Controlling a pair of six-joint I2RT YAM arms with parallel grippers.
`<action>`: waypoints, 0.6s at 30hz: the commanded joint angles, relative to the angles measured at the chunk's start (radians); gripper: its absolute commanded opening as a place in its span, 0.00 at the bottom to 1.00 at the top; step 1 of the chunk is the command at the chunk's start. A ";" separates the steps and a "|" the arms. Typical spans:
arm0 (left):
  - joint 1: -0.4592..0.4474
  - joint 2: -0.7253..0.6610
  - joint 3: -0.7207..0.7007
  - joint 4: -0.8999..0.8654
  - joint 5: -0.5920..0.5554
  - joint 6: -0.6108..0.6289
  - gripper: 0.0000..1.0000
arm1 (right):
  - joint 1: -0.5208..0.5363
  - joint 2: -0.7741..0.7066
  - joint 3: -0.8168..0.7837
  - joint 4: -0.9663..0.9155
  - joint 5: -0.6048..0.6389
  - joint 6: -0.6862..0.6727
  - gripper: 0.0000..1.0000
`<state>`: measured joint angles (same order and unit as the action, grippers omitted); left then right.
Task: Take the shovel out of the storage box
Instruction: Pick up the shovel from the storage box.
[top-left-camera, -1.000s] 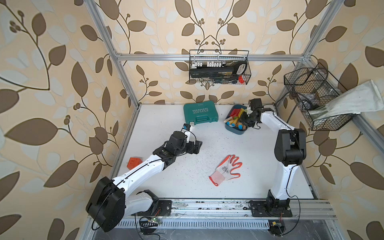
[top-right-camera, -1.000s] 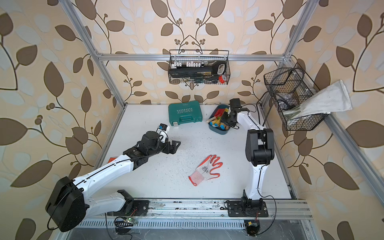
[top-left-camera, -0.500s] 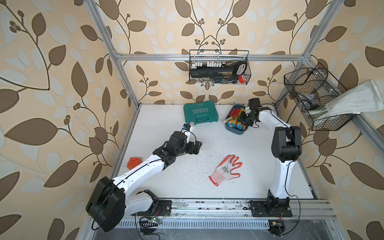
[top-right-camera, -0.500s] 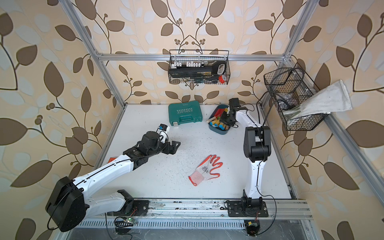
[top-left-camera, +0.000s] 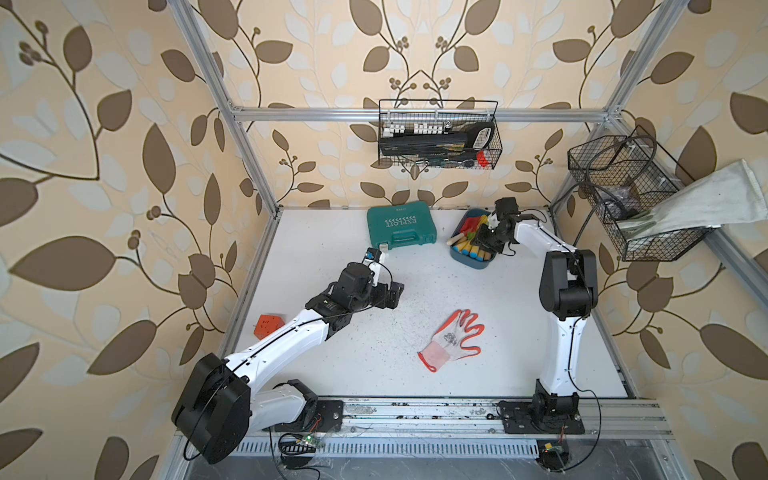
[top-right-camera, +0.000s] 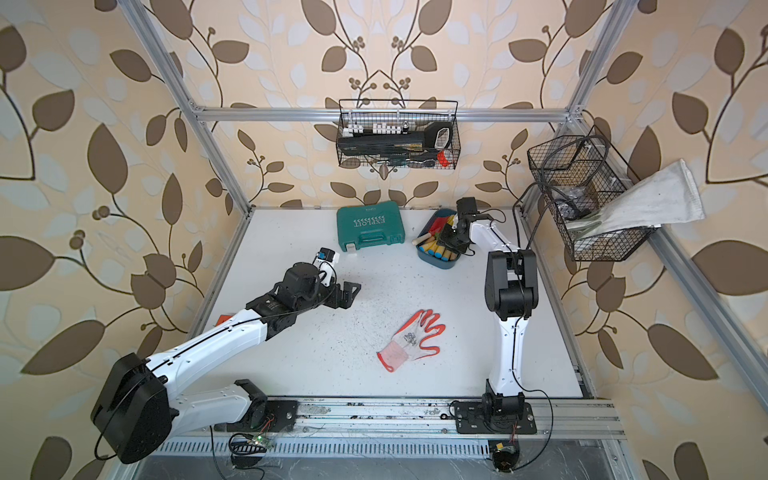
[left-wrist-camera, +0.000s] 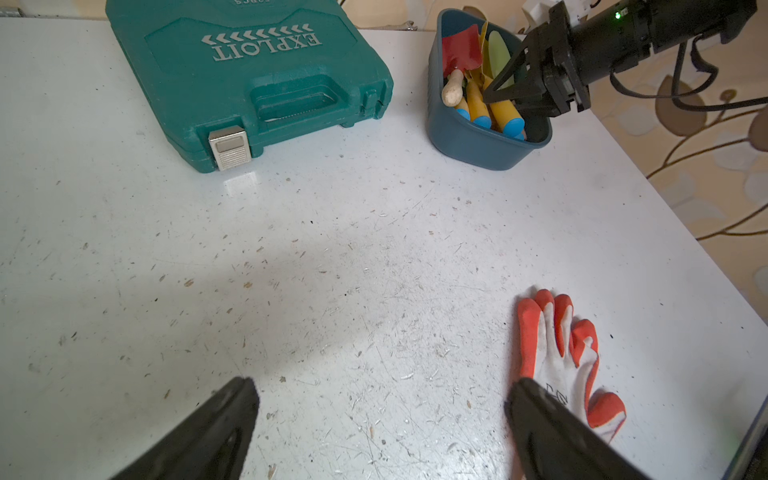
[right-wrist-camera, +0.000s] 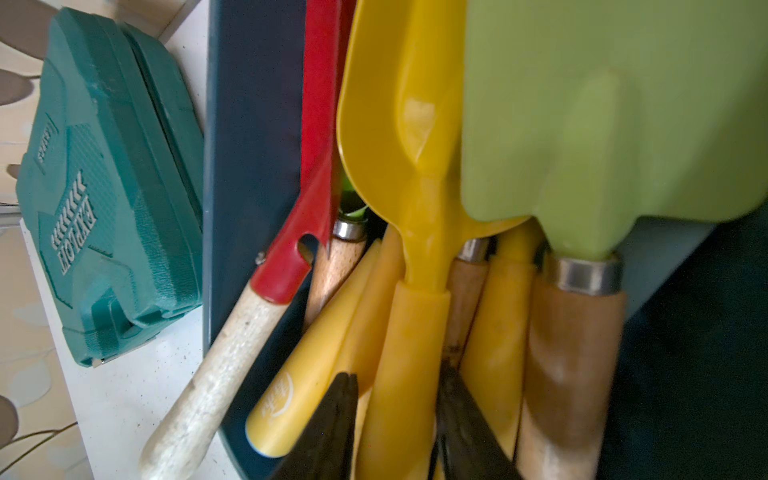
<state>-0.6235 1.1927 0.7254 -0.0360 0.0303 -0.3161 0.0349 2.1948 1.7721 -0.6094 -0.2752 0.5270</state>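
While stretched over storage box (top-left-camera: 473, 261), straddles yellow shovel (right-wrist-camera: 407, 324) with right tool (right-wrist-camera: 397, 372); whether clamped, cannot tell. Hidden in both top views.

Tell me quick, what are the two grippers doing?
Left gripper: open, holding nothing.
Right gripper: straddling the yellow shovel handle; can't tell if it's gripping.

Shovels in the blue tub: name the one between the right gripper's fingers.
The all-yellow shovel: the right gripper straddles its handle. The red shovel and green shovel have wooden handles, outside the jaws.
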 joint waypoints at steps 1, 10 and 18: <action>-0.007 -0.011 0.037 0.015 0.002 -0.004 0.99 | 0.000 0.041 0.015 -0.005 -0.035 0.011 0.36; -0.007 -0.012 0.034 0.012 -0.003 -0.004 0.99 | 0.000 0.014 -0.018 0.036 -0.036 0.025 0.27; -0.007 -0.010 0.035 0.013 0.003 -0.007 0.99 | -0.001 -0.076 -0.057 0.054 -0.035 0.025 0.16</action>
<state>-0.6235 1.1927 0.7258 -0.0360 0.0303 -0.3164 0.0303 2.1815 1.7401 -0.5747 -0.2981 0.5568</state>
